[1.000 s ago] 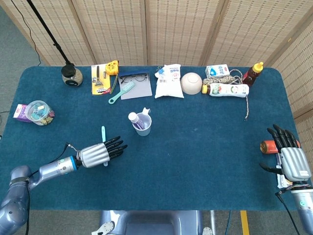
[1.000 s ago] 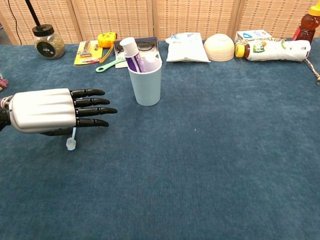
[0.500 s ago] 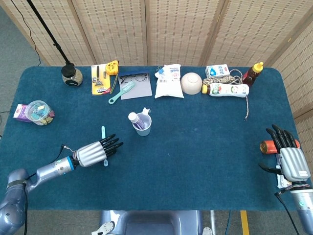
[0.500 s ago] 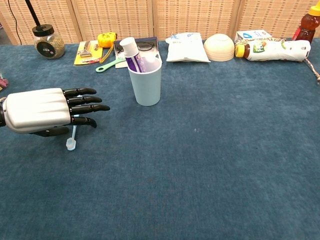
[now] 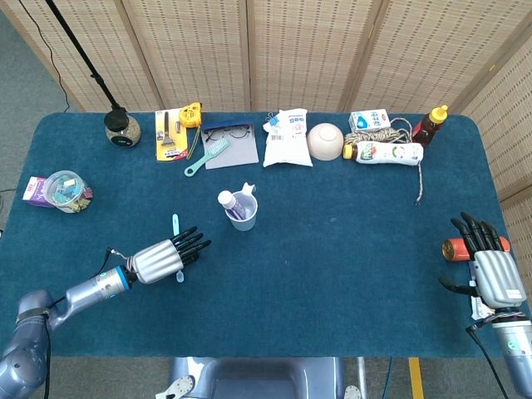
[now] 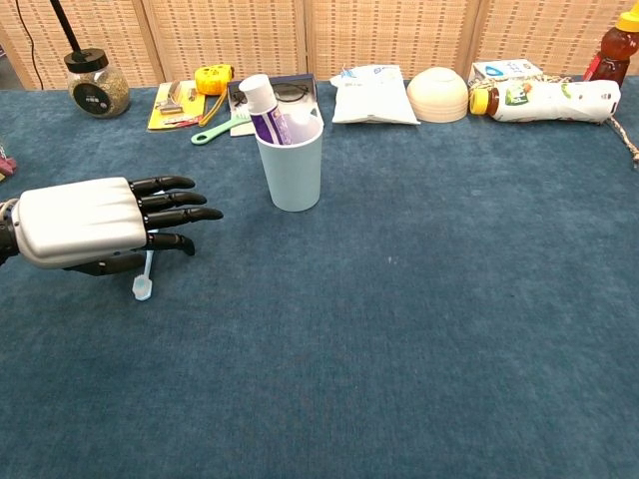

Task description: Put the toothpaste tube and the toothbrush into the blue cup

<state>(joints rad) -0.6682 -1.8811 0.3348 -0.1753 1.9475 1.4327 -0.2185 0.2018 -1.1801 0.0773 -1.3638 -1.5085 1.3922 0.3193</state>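
Note:
The pale blue cup [image 5: 243, 212] [image 6: 291, 166] stands upright left of the table's middle, and the purple-and-white toothpaste tube [image 5: 229, 202] [image 6: 263, 110] sticks out of it, cap up. A light teal toothbrush [image 5: 175, 224] [image 6: 142, 286] lies flat on the cloth to the cup's left. My left hand [image 5: 162, 258] [image 6: 95, 223] hovers palm-down over the toothbrush's middle, fingers stretched toward the cup and gripping nothing; the handle's middle is hidden under it. My right hand [image 5: 491, 271] rests open at the table's right edge, far from the cup.
Along the back edge sit a jar [image 5: 122, 129], a tool card [image 5: 170, 136], a yellow tape measure [image 5: 191, 113], a teal comb [image 5: 208, 155], a white pouch [image 5: 288, 138], a bowl [image 5: 325, 141], a lying bottle [image 5: 387, 153] and a sauce bottle [image 5: 430, 125]. An orange can [image 5: 455, 248] lies by my right hand.
My left hand has drawn back a little to the left, away from the cup, still above the toothbrush. Cup, tube and right hand are unmoved.

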